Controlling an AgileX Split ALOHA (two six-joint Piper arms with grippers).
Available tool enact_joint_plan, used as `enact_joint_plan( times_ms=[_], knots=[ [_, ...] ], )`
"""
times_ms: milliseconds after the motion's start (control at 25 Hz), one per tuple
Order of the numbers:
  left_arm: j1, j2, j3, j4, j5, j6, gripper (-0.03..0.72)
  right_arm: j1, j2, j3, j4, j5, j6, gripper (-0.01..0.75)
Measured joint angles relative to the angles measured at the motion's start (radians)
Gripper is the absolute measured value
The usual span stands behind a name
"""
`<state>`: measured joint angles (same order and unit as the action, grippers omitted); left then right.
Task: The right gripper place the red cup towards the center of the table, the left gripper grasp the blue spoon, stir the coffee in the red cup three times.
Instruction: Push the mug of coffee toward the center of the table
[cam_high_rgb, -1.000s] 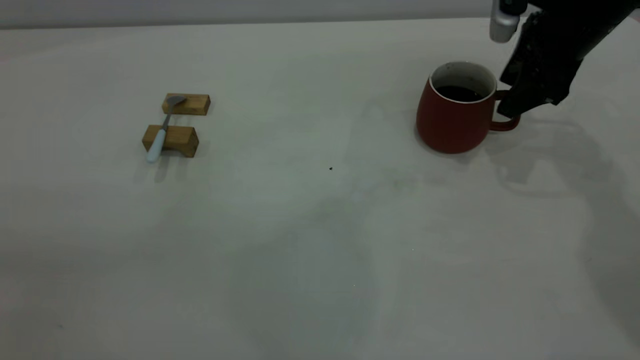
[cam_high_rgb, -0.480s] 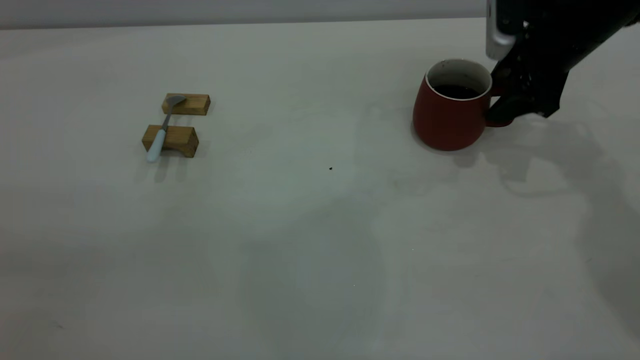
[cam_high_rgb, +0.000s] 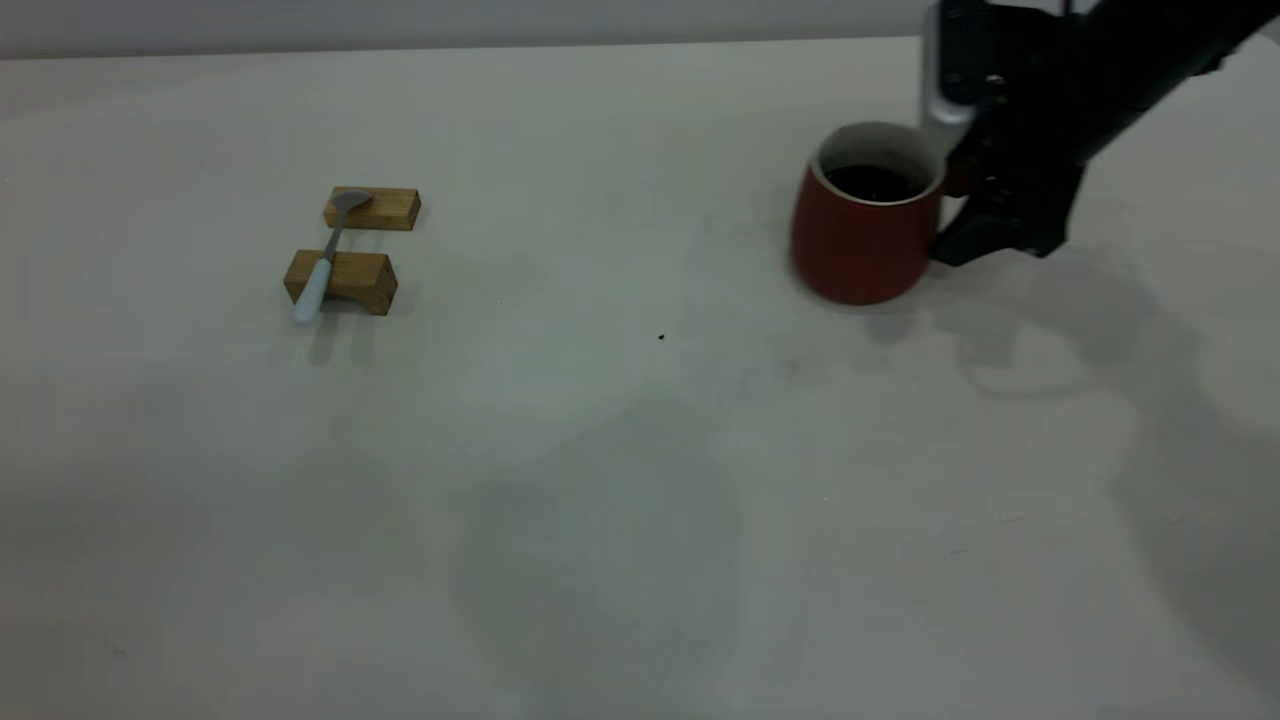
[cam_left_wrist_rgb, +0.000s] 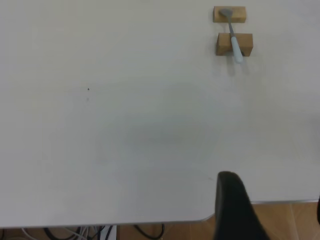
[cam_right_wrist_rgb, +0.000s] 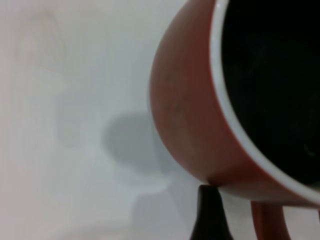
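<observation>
Red cup (cam_high_rgb: 862, 238) sits at the far right of the table (cam_high_rgb: 600, 450), tipped slightly, its base seemingly at or just off the surface, though the exterior view does not settle which. It is a rounded, matte dark-red mug with a white interior and thin white rim, and the coffee (cam_high_rgb: 872, 182) lies dark and fairly high inside it. The right gripper (cam_high_rgb: 985, 215) is at the handle side, and its jaws appear to be pinching the loop handle; the right wrist view shows one dark fingertip beside the handle's root, but the actual contact is hidden. To carry out this step well, the cup should travel level and slowly toward the middle of the table, since a handle grip lets the heavy body swing and the liquid could slop over the rim. Well apart at the left, the blue spoon (cam_high_rgb: 322, 262) rests across two small wooden blocks (cam_high_rgb: 345, 280), its pale plastic-looking handle overhanging the nearer one. The left gripper (cam_left_wrist_rgb: 235, 210) hangs back over the table's edge, and its jaws are spread.
</observation>
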<state>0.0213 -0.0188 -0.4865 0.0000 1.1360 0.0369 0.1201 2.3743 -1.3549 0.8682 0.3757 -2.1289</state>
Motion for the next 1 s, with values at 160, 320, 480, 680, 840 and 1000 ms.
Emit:
enact_joint_plan(
  times_ms=[160, 320, 480, 680, 840, 1000],
  knots=[
    [0.0, 0.0, 0.0, 0.0, 0.0, 0.0, 0.467, 0.063, 0.016, -0.027, 0.007, -0.02, 0.0, 0.579],
    [0.0, 0.0, 0.0, 0.0, 0.0, 0.0, 0.467, 0.125, 0.044, -0.074, 0.051, -0.02, 0.0, 0.579],
    [0.0, 0.0, 0.0, 0.0, 0.0, 0.0, 0.467, 0.194, 0.081, -0.134, 0.113, -0.015, 0.0, 0.579],
    [0.0, 0.0, 0.0, 0.0, 0.0, 0.0, 0.467, 0.257, 0.108, -0.174, 0.167, -0.001, 0.0, 0.579],
    [0.0, 0.0, 0.0, 0.0, 0.0, 0.0, 0.467, 0.26, 0.108, -0.175, 0.186, 0.029, 0.009, 0.579],
    [0.0, 0.0, 0.0, 0.0, 0.0, 0.0, 0.467, 0.232, 0.091, -0.171, 0.175, 0.071, 0.094, 0.579]
  ],
)
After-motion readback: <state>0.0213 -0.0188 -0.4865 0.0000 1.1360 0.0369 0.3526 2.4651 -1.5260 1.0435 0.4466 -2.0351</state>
